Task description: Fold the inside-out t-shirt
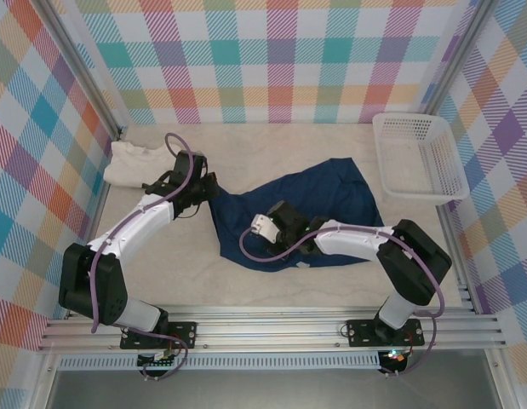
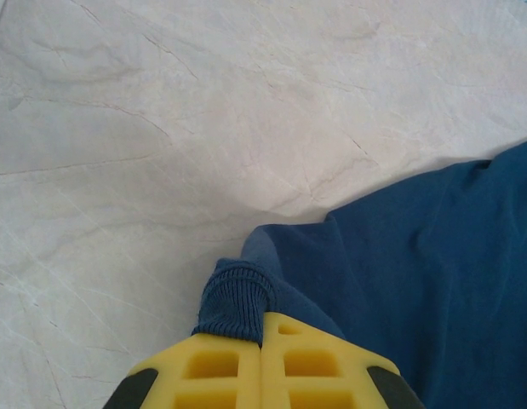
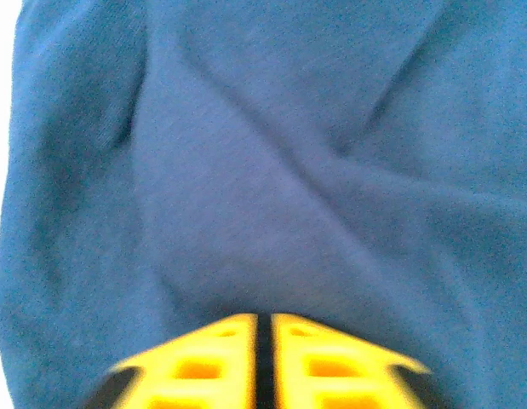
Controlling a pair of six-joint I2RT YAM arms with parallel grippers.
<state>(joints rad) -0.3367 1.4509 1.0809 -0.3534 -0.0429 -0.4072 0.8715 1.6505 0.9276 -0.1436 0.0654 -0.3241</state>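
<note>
The inside-out t-shirt (image 1: 323, 200) lies crumpled in dark navy across the middle of the table (image 1: 161, 273). My left gripper (image 1: 214, 194) is at the shirt's left corner. In the left wrist view the left gripper (image 2: 263, 319) is shut on a ribbed knit edge (image 2: 237, 298) of the t-shirt (image 2: 416, 256), lifted well off the pale table. My right gripper (image 1: 272, 232) hangs over the shirt's near-left part. In the blurred right wrist view the right gripper (image 3: 263, 317) has its yellow jaws together against the blue cloth (image 3: 289, 170), with creases running toward the tips.
A cream-white folded shirt (image 1: 131, 162) lies at the back left, just behind my left arm. A white mesh basket (image 1: 384, 162) stands at the back right. Checkered walls close in the table on three sides.
</note>
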